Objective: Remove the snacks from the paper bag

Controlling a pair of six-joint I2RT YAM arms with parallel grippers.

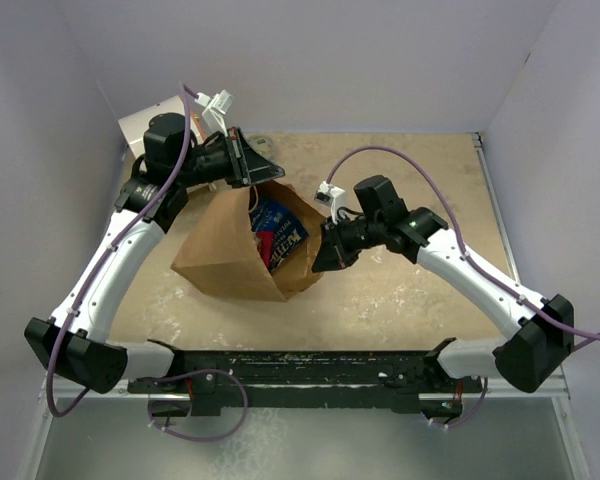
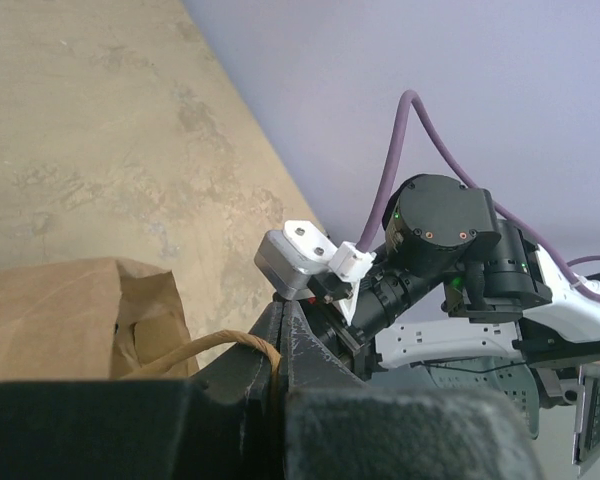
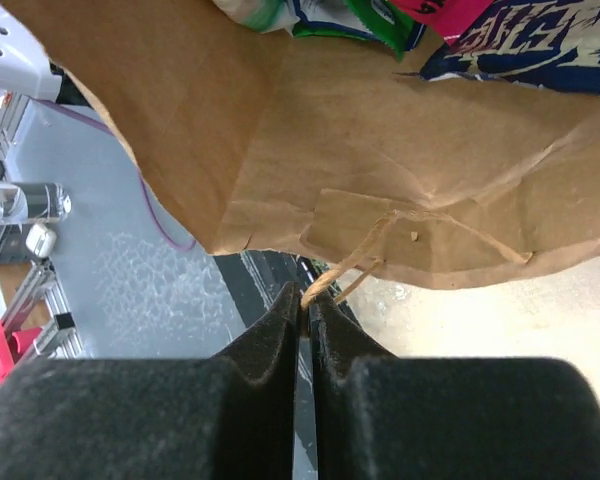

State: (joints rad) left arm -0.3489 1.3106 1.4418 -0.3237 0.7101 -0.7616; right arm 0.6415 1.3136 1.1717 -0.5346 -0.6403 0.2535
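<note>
My left tool (image 2: 282, 350) pinches one twine handle (image 2: 200, 348) of the paper bag (image 1: 225, 250); my right tool (image 3: 305, 310) pinches the other handle (image 3: 352, 262).

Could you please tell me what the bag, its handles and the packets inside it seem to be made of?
The bag looks like matte brown kraft paper, creased and stiffly folded. Its handles look like twisted tan twine, likely paper. The packets seem glossy printed plastic film or foil; I cannot tell which.
</note>
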